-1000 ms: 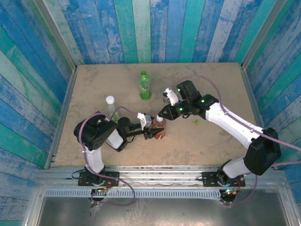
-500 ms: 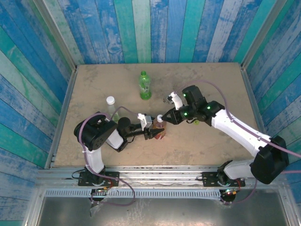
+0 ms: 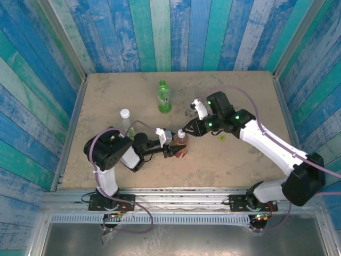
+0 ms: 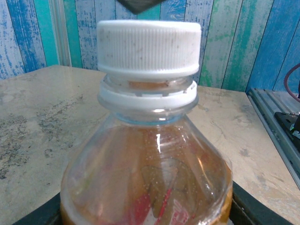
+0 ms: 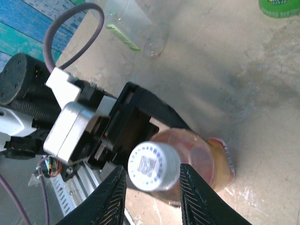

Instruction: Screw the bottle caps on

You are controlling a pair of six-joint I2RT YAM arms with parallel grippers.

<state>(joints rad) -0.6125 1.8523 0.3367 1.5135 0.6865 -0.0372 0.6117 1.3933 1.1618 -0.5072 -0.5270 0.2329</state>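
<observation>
The amber bottle with a red label stands near the table's middle, and my left gripper is shut on its body. A white cap sits on the bottle's neck. My right gripper hovers over that cap with its jaws open, a finger on each side and a small gap at both. The green bottle stands uncapped at the back. To the left stands the clear bottle with a white cap. A yellow-green cap lies loose on the table under the right arm.
The table is walled by blue and green planks on three sides. A metal rail runs along its near edge. My right arm reaches in from the right, above the loose cap.
My right gripper's jaws have spread off the white cap, and its wrist has turned and shifted slightly back. The left gripper and the amber bottle have not moved.
</observation>
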